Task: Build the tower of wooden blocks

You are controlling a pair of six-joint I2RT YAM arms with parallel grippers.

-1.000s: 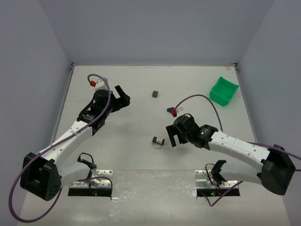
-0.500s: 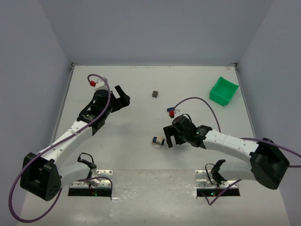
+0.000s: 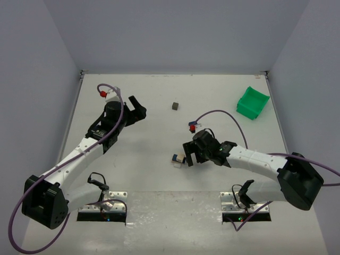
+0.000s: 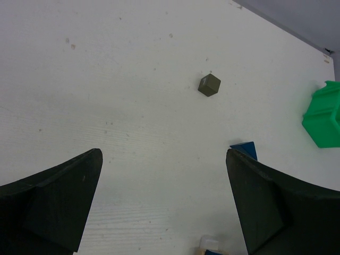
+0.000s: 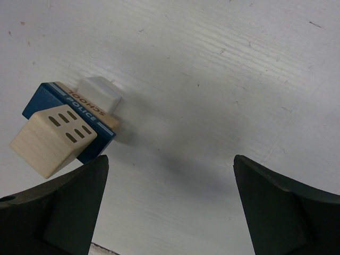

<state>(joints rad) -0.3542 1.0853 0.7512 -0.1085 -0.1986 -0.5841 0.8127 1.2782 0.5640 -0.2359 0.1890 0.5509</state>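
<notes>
Finding the wood block tower [image 3: 179, 158] just below centre of the top view, barely begun. In the right wrist view, making out a blue POLICE block [image 5: 69, 114] at the left edge, a beige windowed block [image 5: 53, 137] on or against its lower end (hard to tell which) and a small white block [image 5: 100, 93] touching its upper side. Spotting the dark grey-brown cube [image 4: 209, 84] alone in the upper middle of the left wrist view, well apart from the stack, and the blue roof piece [image 4: 245, 150] lower right of it.

Hovering the right gripper [image 5: 170, 180] just right of the stack, jaws spread wide and holding nothing. Holding the left gripper [image 3: 137, 109] equally wide and empty in the upper left of the top view.

Risking a knock here: closing in with one finger off-line would probably be shoving the loose blocks apart or tipping the beige one.

Having bare tabletop [image 3: 143, 164] all round the stack for approaching. Noting the green bin [image 3: 253, 102] well away at the upper right, near the table's right edge.
</notes>
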